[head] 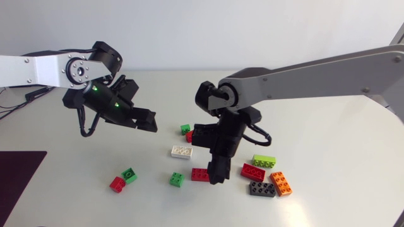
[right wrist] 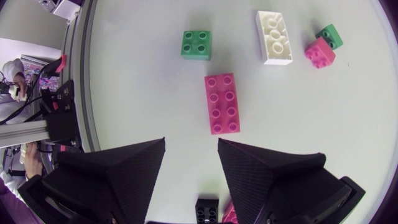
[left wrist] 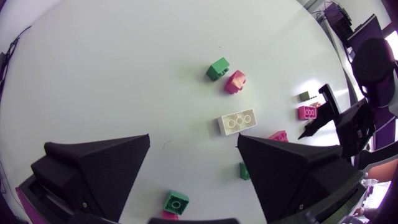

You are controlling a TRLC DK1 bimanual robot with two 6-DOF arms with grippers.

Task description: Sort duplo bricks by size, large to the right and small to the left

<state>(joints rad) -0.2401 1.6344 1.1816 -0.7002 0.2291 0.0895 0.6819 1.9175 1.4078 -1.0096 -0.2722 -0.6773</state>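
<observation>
Duplo bricks lie scattered across the white table [head: 328,126]. My right gripper [head: 216,178] points down, open, just beside a red 2x4 brick [head: 200,174]. In the right wrist view that red 2x4 brick [right wrist: 222,103] lies flat just ahead of the open right gripper [right wrist: 191,146], touching neither finger. Past it are a green 2x2 brick [right wrist: 196,44], a white 2x4 brick [right wrist: 274,37], and a small red brick [right wrist: 319,52] beside a small green one [right wrist: 329,35]. My left gripper [head: 149,121] hovers open and empty at the left, the left gripper [left wrist: 194,158] above bare table.
Large bricks sit at the right: red [head: 253,171], lime [head: 264,161], black [head: 262,189], orange [head: 281,183]. A small green brick [head: 129,174] and a small red one [head: 117,184] lie at the front left. A dark mat [head: 19,173] covers the left corner.
</observation>
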